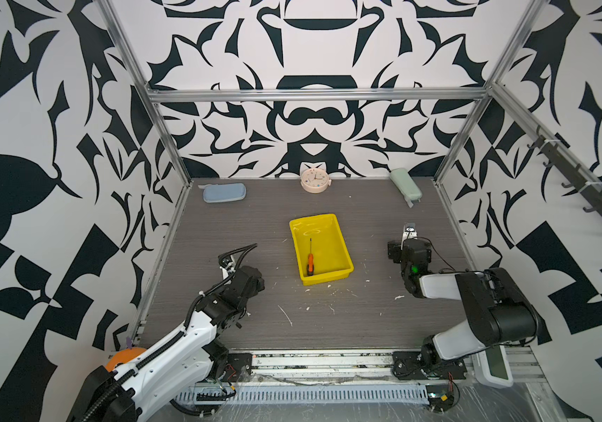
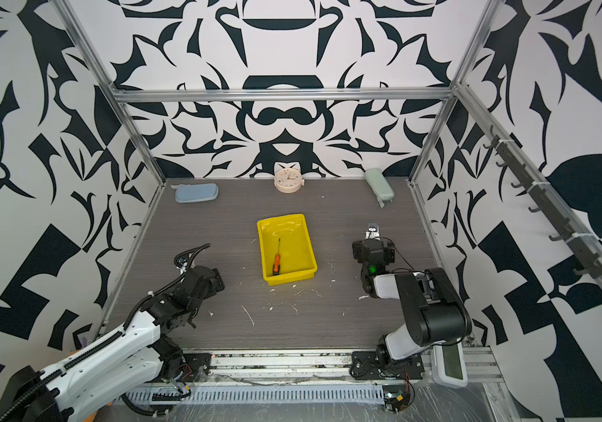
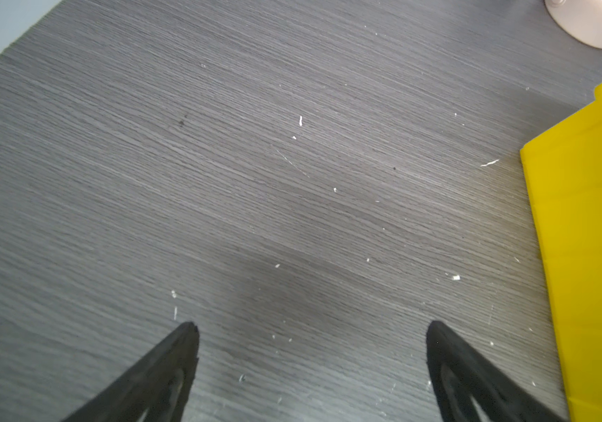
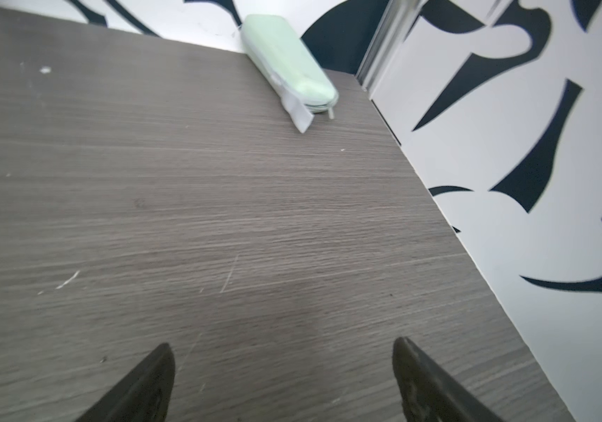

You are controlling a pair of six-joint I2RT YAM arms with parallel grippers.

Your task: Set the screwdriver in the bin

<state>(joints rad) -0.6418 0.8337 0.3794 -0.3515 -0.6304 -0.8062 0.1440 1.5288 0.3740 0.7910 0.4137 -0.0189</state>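
The screwdriver [image 1: 310,261] [image 2: 276,263], with an orange handle and a thin dark shaft, lies inside the yellow bin [image 1: 326,278] [image 2: 290,277] at mid-table, its black butt towards the bin's near wall. My left gripper [image 1: 252,281] [image 3: 312,325] is left of the bin, low over bare table. It stands open with nothing between its fingers, and the bin's outer wall [image 3: 591,237] shows beside it. My right gripper [image 1: 409,232] [image 4: 283,343] is to the right of the bin, open and empty, pointing at the back right corner.
A blue pouch [image 1: 224,192] lies at the back left. A small pink clock [image 1: 315,180] [image 3: 595,22] stands at the back middle. A pale green case [image 1: 405,184] [image 4: 288,58] leans at the back right. Patterned walls with metal posts close the table's sides.
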